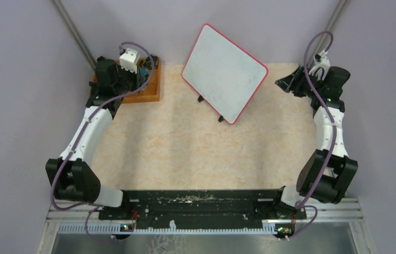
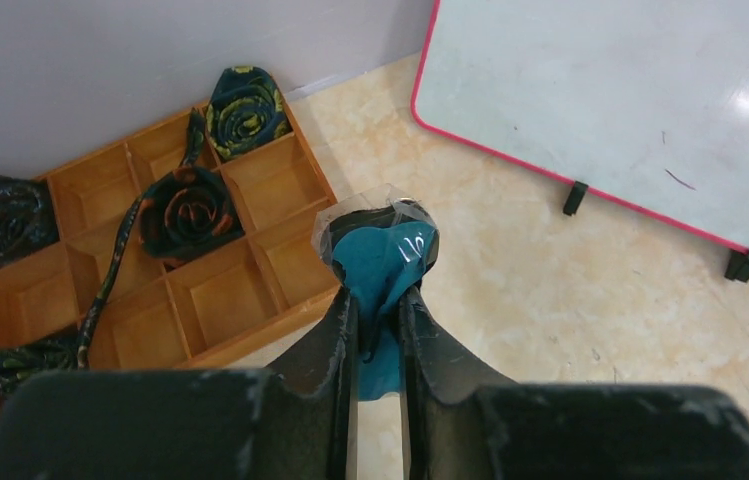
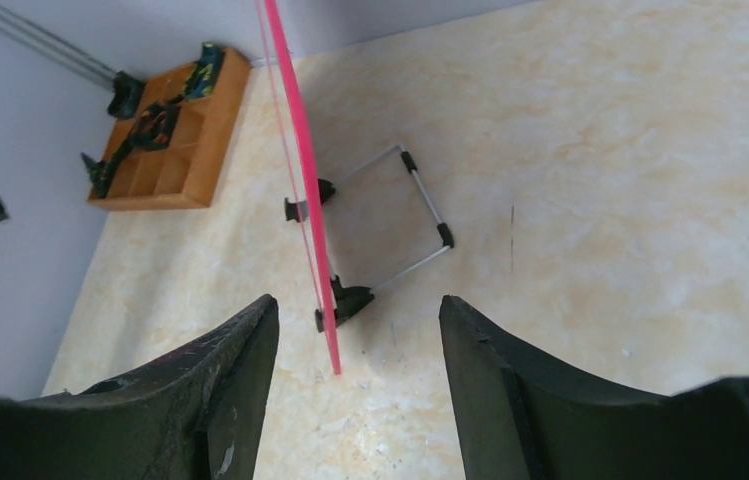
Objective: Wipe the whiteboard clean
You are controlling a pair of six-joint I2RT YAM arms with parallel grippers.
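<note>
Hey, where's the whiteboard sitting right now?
In the top view the whiteboard stands propped at the table's far edge, near the middle, with the orange tray to its left and the right claw to its right.

The beige marbled worktop (image 1: 185, 153) is viewed from high above and behind the arm bases (image 1: 201, 209), facing down. The left wrist view is taken close behind the left hand (image 2: 378, 292), with a pinched teal cloth (image 2: 380, 260) in the foreground, facing the orange wooden compartment tray (image 2: 215, 300) and the white red-framed whiteboard (image 2: 630, 90). From low behind the right hand (image 3: 356, 305), the whiteboard is seen edge-on. Tray and whiteboard are shared by all three views.
</note>
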